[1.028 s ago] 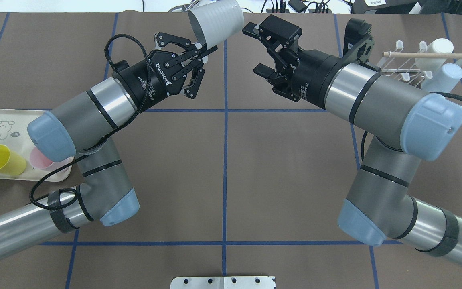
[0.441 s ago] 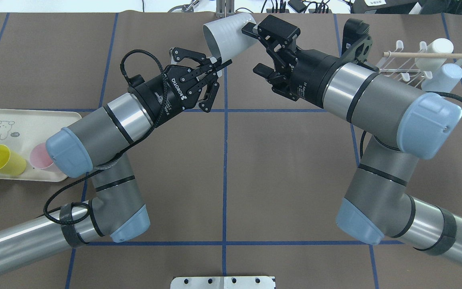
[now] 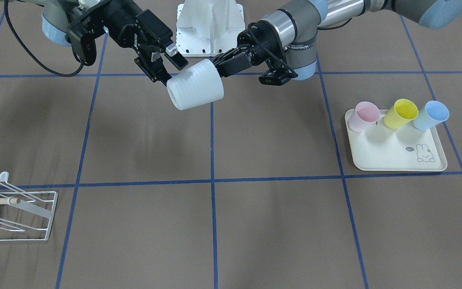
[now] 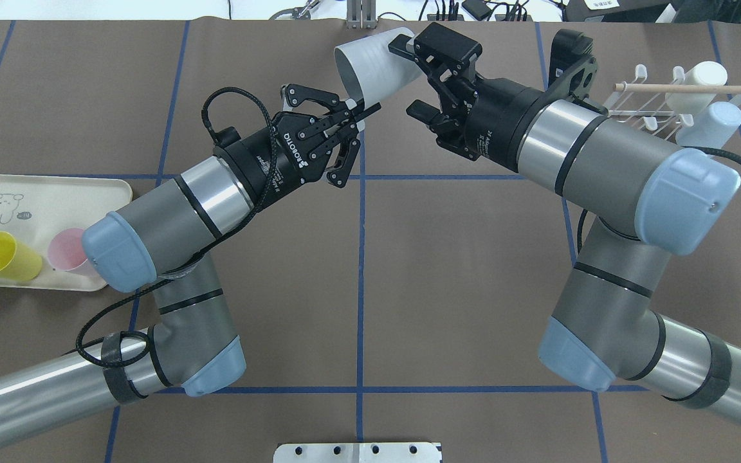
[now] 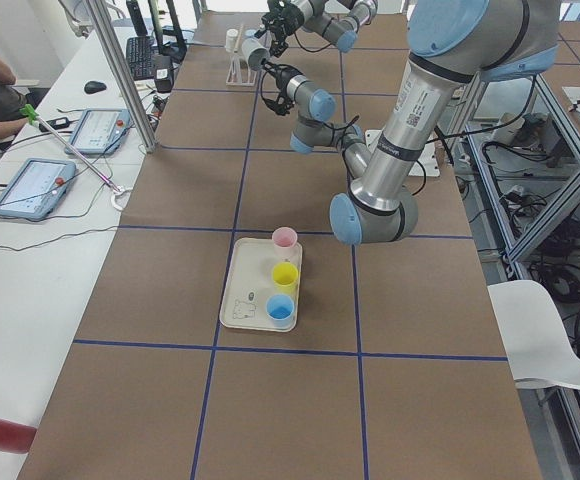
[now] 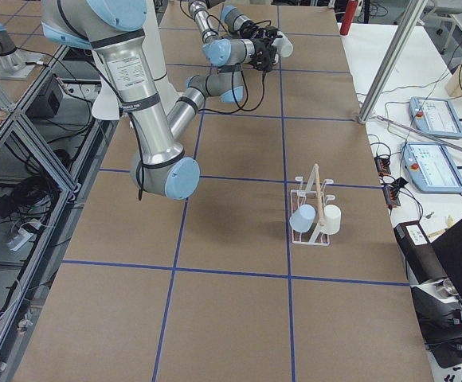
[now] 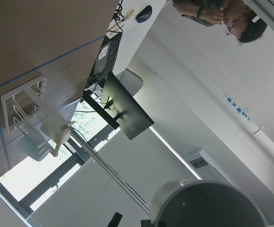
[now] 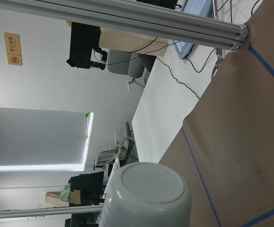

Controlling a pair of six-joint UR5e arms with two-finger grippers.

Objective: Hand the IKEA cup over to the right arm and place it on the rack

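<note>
A white ribbed cup (image 4: 374, 61) hangs in the air over the table's far middle, tilted on its side. My left gripper (image 4: 361, 110) is shut on its rim; in the front-facing view that gripper (image 3: 218, 64) is to the right of the cup (image 3: 195, 90). My right gripper (image 4: 412, 77) is open, and the cup's base lies between its spread fingers. The right wrist view shows the cup's base (image 8: 146, 194) close up. The left wrist view shows its open mouth (image 7: 208, 205). The white wire rack (image 4: 650, 106) with a wooden dowel stands at the far right.
The rack holds a white cup (image 4: 698, 80) and a pale blue cup (image 4: 711, 125). A cream rabbit-printed tray (image 4: 42, 199) at the left holds a yellow cup (image 4: 0, 256), a pink cup (image 4: 68, 251) and a blue one (image 3: 431, 115). Operators' tablets lie beyond the far edge.
My left arm has carried the cup to the right, toward the right gripper. The cup's base now lies between the right gripper's open fingers. The right arm has hardly moved.
</note>
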